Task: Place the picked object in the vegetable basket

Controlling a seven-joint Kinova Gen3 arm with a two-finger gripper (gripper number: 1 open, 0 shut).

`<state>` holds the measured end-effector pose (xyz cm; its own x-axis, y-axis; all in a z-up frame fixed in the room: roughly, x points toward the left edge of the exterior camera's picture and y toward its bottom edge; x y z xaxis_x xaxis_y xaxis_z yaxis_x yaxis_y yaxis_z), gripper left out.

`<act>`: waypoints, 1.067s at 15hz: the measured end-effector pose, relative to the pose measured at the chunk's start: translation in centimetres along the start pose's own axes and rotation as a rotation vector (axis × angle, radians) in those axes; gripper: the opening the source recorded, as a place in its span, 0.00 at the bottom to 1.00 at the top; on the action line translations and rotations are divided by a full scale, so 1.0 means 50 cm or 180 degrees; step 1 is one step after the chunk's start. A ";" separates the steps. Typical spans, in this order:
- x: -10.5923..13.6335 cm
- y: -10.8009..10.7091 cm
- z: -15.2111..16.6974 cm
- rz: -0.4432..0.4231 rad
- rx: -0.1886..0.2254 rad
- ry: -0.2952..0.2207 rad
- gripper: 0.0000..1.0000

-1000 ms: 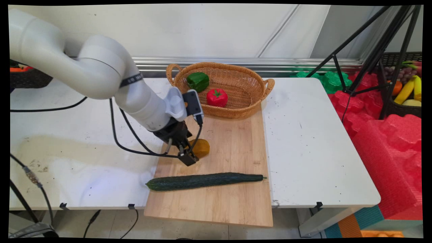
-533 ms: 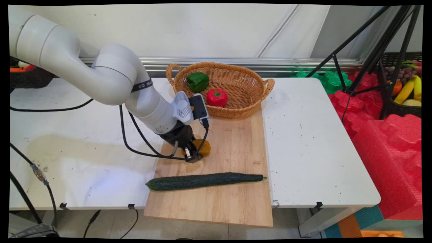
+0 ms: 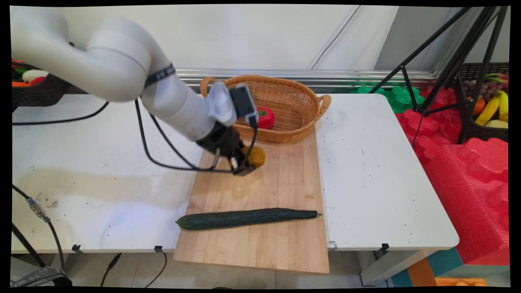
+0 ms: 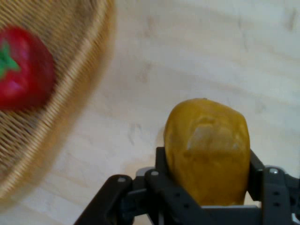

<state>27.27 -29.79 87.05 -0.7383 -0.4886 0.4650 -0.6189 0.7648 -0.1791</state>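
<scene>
1. No text, label, brand, number or sign can be read in either view.
2. The dark band point(image 3: 159, 74) round the arm's white link carries small pale lettering, but it is too small to make out.
</scene>
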 end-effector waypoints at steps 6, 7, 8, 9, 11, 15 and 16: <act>0.121 -0.051 -0.059 -0.0239 0.0328 0.0455 0.00; 0.147 -0.066 -0.060 -0.0309 0.0402 0.0524 0.00; 0.171 -0.081 -0.056 -0.0382 0.0474 0.0583 0.00; 0.190 -0.095 -0.050 -0.0442 0.0530 0.0621 0.00; 0.229 -0.126 -0.028 -0.0566 0.0641 0.0684 0.00; 0.279 -0.166 0.039 -0.0763 0.0766 0.0701 0.00; 0.292 -0.174 0.060 -0.0814 0.0788 0.0696 0.00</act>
<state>21.10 -44.83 92.80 -0.4944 -0.5286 0.6900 -0.8404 0.4933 -0.2243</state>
